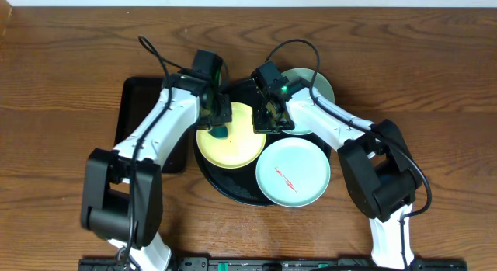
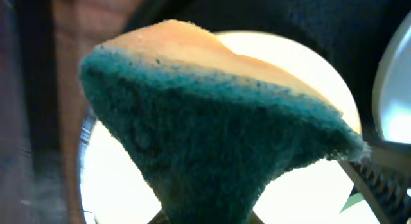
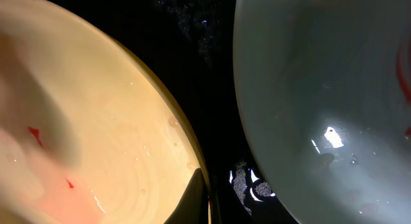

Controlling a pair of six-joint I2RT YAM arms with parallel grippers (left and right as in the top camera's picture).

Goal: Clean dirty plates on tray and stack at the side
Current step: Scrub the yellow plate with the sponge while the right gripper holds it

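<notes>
Now, toward the table's (image 1: 54, 61) left edge, a rectangular tray (image 1: 140, 108) is lying flat, just beside the round tray (image 1: 225, 187), which is sitting mid-table. The left gripper (image 1: 220, 119) is clamping a green-and-yellow sponge (image 2: 212, 140) over the yellow plate (image 1: 237, 151); whether the sponge is touching it is unclear. The yellow plate is resting on the round tray's left half and is showing red smears in the right wrist view. The right gripper (image 1: 268, 119) is hovering at that plate's right rim, and its fingers are together. The streaked mint-blue plate (image 1: 299, 170) is lying on the round tray's part nearest the near edge. The second mint-blue plate (image 1: 318, 85) is sitting at the tray's far-right side, partly under the right arm.
</notes>
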